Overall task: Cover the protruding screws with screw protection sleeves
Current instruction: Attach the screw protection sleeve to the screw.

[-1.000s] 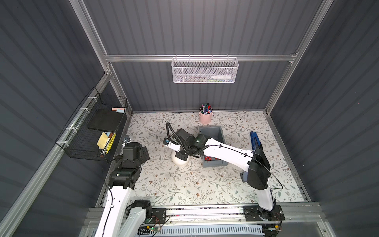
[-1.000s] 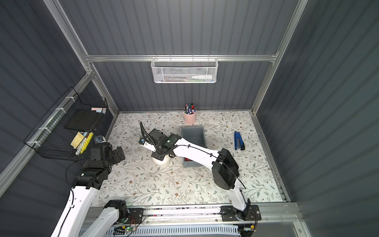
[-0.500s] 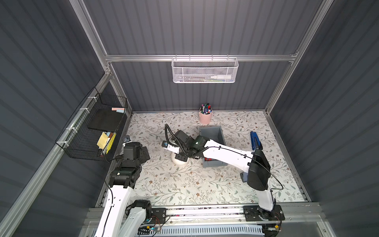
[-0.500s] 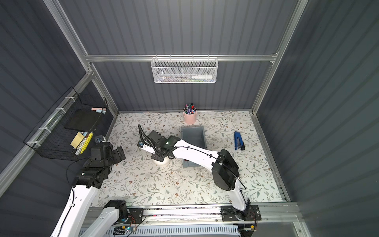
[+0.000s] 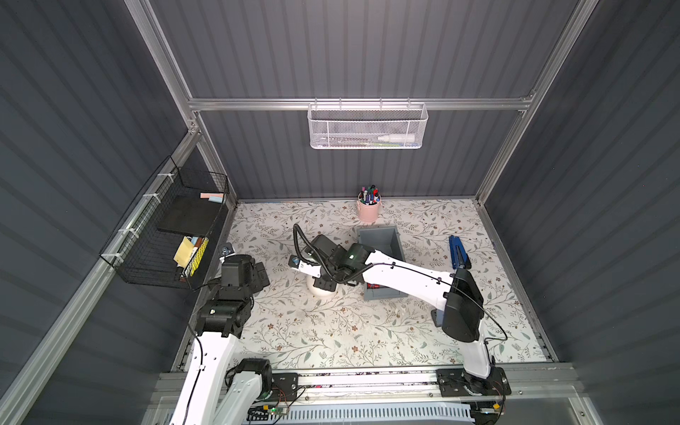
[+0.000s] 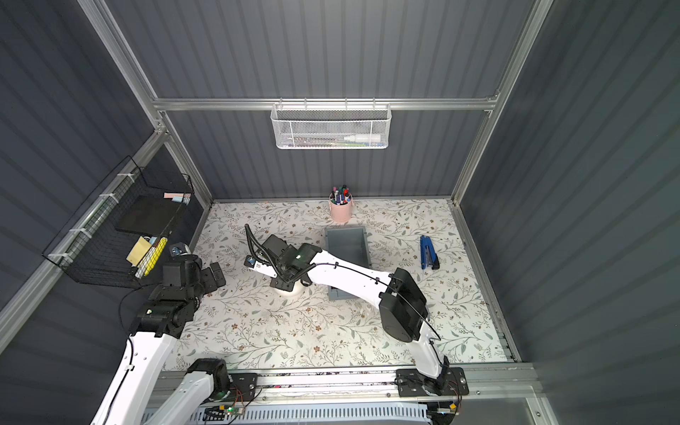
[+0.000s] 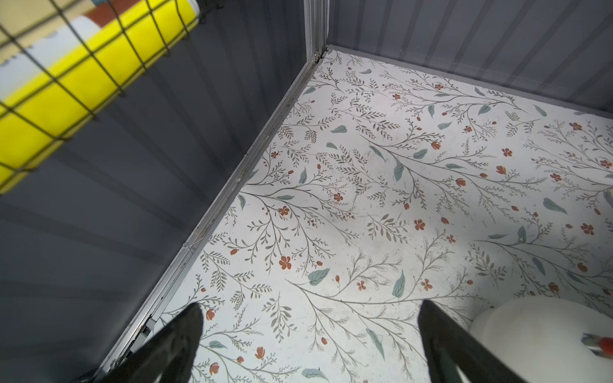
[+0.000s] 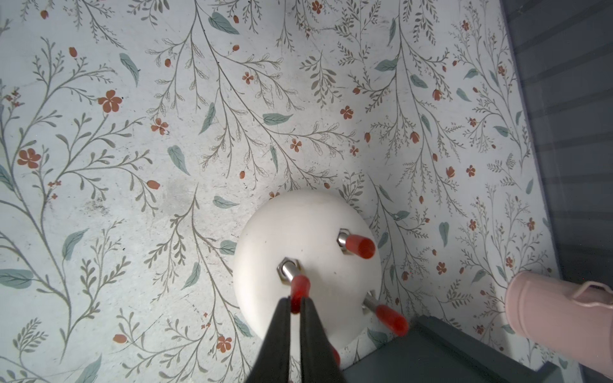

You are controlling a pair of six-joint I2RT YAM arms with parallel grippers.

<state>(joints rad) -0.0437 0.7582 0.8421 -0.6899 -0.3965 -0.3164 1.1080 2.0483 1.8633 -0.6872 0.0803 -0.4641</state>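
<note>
Far left, on the side wall: black wire basket (image 5: 165, 235), a yellow item (image 7: 39, 132) inside.

Left claw (image 7: 311, 306) hangs just beside the basket, above the left edge of the floral mat (image 5: 331, 331). Its fingers (image 7: 185, 331) are spread wide with nothing between them. It is well apart from the work.

Centre-left of the mat: white dome (image 8: 298, 225), base on the mat. In both top views it is mostly hidden under the right wrist, and only its near rim shows.

Right arm reaches in from the right base, wrist over the dome. Right claw (image 8: 296, 303) points down at the crown. Its fingers are nearly together, pinching the tail end of a red sleeve (image 8: 300, 287); red fills the slit between the tips. That sleeve sits on the crown screw (image 8: 288, 269), only partway on: bare silver shaft shows between the hex nut and the sleeve.

Second sleeve (image 8: 360, 247), on the dome's cup side, is pushed close to its nut. Third sleeve (image 8: 391, 321), on the bin side, leaves some thread bare. A fourth bit of red shows behind a finger; I cannot tell what it sits on.

Just right of the dome: grey bin (image 5: 382, 239), the arm crossing its near end. Spare sleeves (image 5: 374, 286) show red there.

Behind the bin, by the back wall: pink cup (image 5: 367, 213) with pens (image 5: 369, 192).

Far right: blue stapler (image 5: 458, 252), flat on the mat, well apart from the bin.
</note>
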